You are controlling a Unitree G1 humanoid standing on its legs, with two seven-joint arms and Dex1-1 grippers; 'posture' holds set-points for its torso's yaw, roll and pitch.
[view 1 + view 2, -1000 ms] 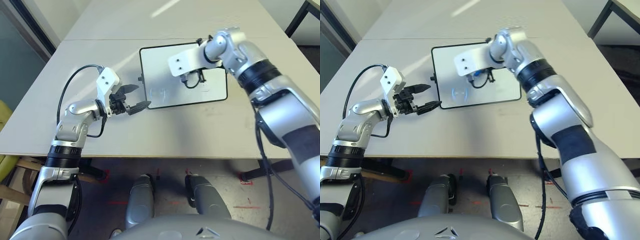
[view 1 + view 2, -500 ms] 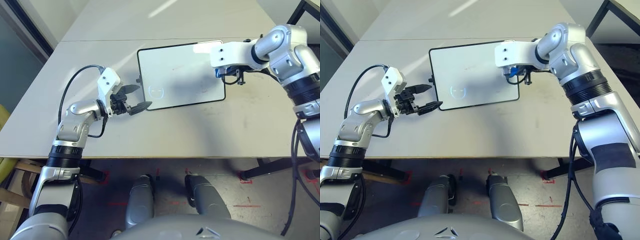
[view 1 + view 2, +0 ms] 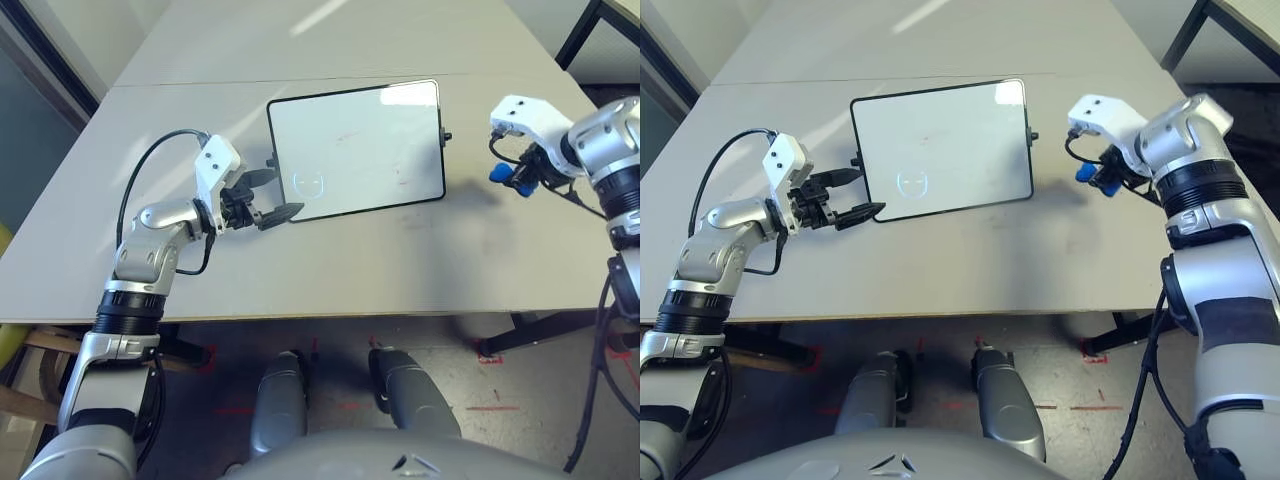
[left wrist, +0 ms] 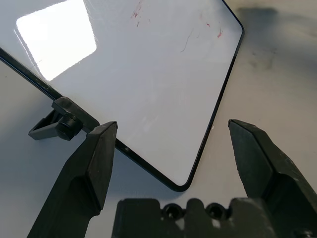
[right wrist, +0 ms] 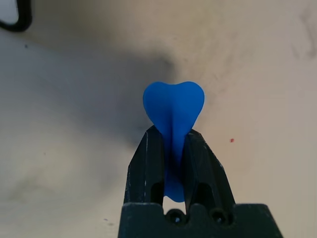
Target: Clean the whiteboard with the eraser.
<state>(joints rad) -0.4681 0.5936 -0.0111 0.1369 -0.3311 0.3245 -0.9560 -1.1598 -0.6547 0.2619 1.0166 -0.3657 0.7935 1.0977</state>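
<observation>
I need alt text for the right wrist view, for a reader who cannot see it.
The right gripper is shut on the blue eraser, whose rounded end sticks out past the black fingers. Behind it lies the pale table, and a corner of the whiteboard shows at the edge.

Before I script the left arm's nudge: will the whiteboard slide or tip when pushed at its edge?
The whiteboard is propped at a slant on the table, so it could tip. Its thin black frame suggests it's light and may pivot if pushed off-centre. The side knob beside the open left pincer might catch a finger.
</observation>
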